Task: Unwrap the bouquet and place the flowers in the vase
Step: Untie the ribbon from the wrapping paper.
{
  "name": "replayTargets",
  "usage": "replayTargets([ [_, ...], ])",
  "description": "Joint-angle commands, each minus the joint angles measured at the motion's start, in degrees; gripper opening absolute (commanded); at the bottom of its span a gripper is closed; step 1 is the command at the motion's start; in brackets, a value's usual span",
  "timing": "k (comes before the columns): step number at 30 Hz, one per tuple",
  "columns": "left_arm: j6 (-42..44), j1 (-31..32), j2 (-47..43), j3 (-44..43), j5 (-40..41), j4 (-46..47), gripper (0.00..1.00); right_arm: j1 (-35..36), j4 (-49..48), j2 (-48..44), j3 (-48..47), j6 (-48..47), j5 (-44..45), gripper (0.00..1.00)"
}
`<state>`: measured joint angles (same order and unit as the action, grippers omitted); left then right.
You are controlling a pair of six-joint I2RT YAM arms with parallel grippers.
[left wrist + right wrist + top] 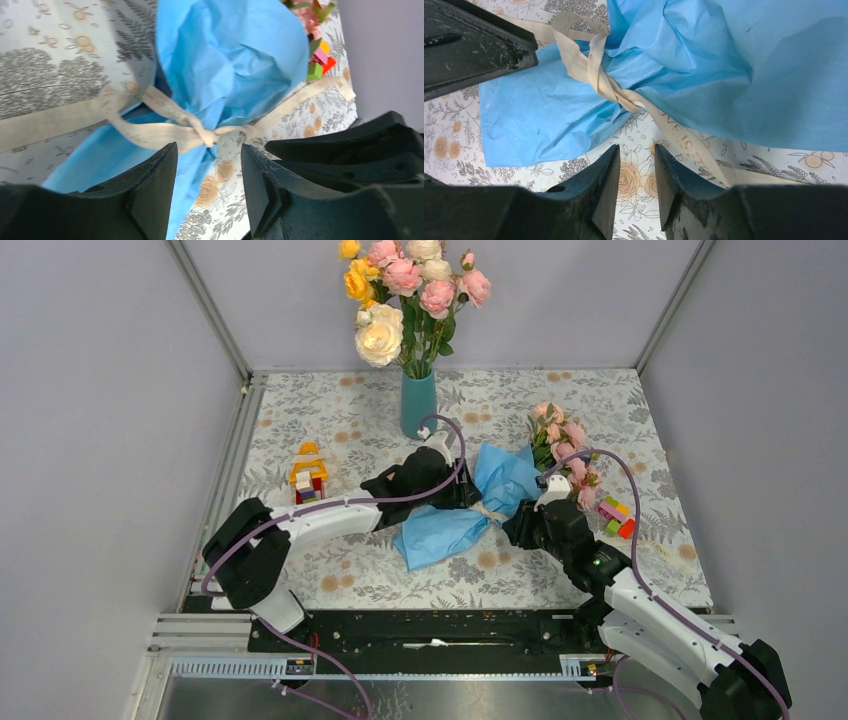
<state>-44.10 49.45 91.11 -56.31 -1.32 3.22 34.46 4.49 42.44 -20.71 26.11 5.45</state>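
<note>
The bouquet lies on its side mid-table, its crinkled blue paper (455,525) (230,55) (724,65) cinched by a cream ribbon (165,132) (596,75) knotted around the waist. Its pink flowers (562,445) stick out at the far right end. The teal vase (418,405) stands behind, holding a big yellow, cream and pink rose bunch. My left gripper (467,498) (209,147) is open, just short of the ribbon knot, with nothing between its fingers. My right gripper (513,524) (637,147) faces it from the other side, open by a narrow gap over the tablecloth, beside a ribbon tail.
A toy block figure (308,475) stands at the left. Loose coloured blocks (616,517) (318,57) lie right of the bouquet. Grey walls close in the floral tablecloth (350,580) on three sides. The two grippers are close together across the bouquet's waist.
</note>
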Motion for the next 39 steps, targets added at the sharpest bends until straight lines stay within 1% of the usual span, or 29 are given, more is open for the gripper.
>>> replayTargets([
  [1,0.43,1.18,0.48,-4.29,-0.39,-0.50,0.52,-0.18,-0.79,-0.63,-0.02,-0.61,-1.27,0.39],
  [4,-2.01,1.24,3.14,-5.73,-2.73,1.55,0.52,-0.19,-0.83,-1.39,0.50,-0.32,-1.56,0.39],
  [9,-3.92,1.14,6.58,-6.70,-1.42,4.04,0.52,-0.21,-0.58,-3.44,2.03,0.44,-2.17,0.40],
  [13,-5.94,0.92,9.03,-6.26,-1.89,7.46,0.51,-0.20,-0.62,-4.60,2.87,0.70,-2.11,0.40],
  [24,-9.09,1.01,11.14,-5.66,-2.11,7.42,0.49,-0.20,-0.62,-4.23,2.96,0.60,-2.27,0.40],
  [27,-9.58,1.07,11.89,-5.83,-2.22,8.24,0.46,-0.23,-0.67,-4.03,2.99,0.69,-2.42,0.40],
  [34,-9.69,1.05,13.29,-6.69,-1.23,7.66,0.35,-0.19,-1.02,-3.99,3.22,0.79,-2.83,0.40],
  [35,-9.57,0.99,13.45,-6.98,-1.23,7.45,0.32,-0.24,-1.42,-3.82,3.34,0.84,-2.94,0.40],
  [39,-9.64,0.95,12.92,-6.63,-0.93,7.37,0.15,-0.18,-2.49,-2.78,3.49,0.91,-3.83,0.40],
])
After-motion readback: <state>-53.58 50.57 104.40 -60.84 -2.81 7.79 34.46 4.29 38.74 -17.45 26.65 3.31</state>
